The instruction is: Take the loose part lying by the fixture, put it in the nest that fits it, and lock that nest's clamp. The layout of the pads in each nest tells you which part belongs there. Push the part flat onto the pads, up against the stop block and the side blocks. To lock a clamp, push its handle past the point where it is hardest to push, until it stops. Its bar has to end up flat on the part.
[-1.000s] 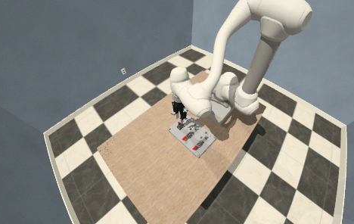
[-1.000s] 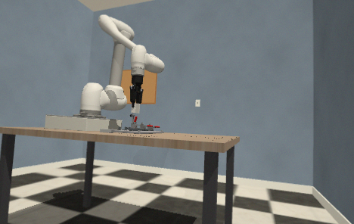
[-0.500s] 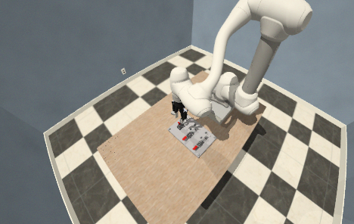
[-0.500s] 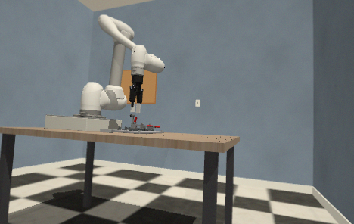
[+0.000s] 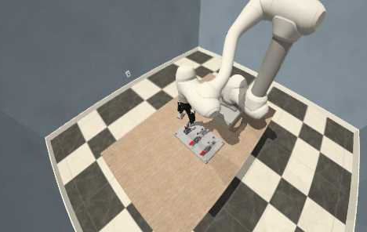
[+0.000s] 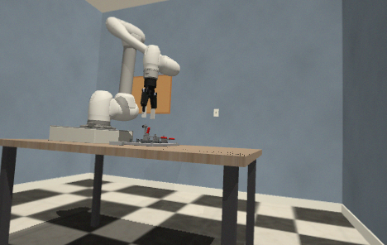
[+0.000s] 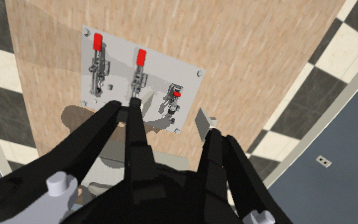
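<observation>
The grey fixture plate [image 5: 212,153] [image 6: 166,144] [image 7: 120,55] carries three clamps. In the wrist view, the left red handle [image 7: 97,41] and middle red handle [image 7: 141,57] lie outward; the exterior view shows two handles low and nearly flat. The right clamp's red handle [image 7: 177,94] [image 6: 148,130] stands steeply up. My gripper [image 5: 185,120] [image 6: 148,114] [image 7: 175,106] is open and empty, above the fixture around the right clamp's end, clear of the handle. I cannot make out the loose part or the pads. The left finger hides part of the plate by the middle clamp.
The fixture stands on the wooden table [image 5: 146,157] [image 6: 207,154] [image 7: 190,30], close to the robot's light grey base block [image 5: 228,118] [image 6: 75,134]. Small bolts and posts stick up from the plate. The neighbouring clamps stand close beside the right one.
</observation>
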{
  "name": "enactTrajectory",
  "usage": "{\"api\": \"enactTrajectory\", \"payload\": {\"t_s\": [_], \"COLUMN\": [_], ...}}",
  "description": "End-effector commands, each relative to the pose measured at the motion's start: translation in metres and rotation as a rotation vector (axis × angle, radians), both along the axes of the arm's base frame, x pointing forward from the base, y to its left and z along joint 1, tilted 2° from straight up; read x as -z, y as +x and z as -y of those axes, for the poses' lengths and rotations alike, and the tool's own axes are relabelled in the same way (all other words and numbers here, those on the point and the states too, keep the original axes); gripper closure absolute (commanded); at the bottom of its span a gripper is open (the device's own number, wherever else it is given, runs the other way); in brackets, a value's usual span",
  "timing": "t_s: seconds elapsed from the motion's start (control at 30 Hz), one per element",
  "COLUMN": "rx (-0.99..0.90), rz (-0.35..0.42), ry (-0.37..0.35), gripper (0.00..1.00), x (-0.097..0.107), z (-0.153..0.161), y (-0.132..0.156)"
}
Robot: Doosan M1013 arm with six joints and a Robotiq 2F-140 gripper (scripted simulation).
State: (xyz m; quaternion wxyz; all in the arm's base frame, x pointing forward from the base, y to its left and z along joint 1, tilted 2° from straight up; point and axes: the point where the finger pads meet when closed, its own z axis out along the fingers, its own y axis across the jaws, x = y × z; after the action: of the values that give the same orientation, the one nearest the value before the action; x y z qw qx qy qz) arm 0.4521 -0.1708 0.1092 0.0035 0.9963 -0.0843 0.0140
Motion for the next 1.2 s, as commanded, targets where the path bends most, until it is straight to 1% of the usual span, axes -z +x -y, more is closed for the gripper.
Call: {"api": "enactTrajectory", "payload": {"t_s": [0.0, 0.27, 0.7, 0.93, 1.17], "rx": [0.0, 0.0, 0.0, 0.0, 0.0], "rz": [0.0, 0.0, 0.0, 0.0, 0.0], "ry": [0.0, 0.0, 0.0, 0.0, 0.0], "gripper": [0.38, 0.38, 0.38, 0.38, 0.38], "x": [-0.013, -0.024, -0.024, -0.024, -0.024], "z": [0.0, 0.0, 0.004, 0.018, 0.042], "y": [0.0, -0.001, -0.004, -0.016, -0.035]}}
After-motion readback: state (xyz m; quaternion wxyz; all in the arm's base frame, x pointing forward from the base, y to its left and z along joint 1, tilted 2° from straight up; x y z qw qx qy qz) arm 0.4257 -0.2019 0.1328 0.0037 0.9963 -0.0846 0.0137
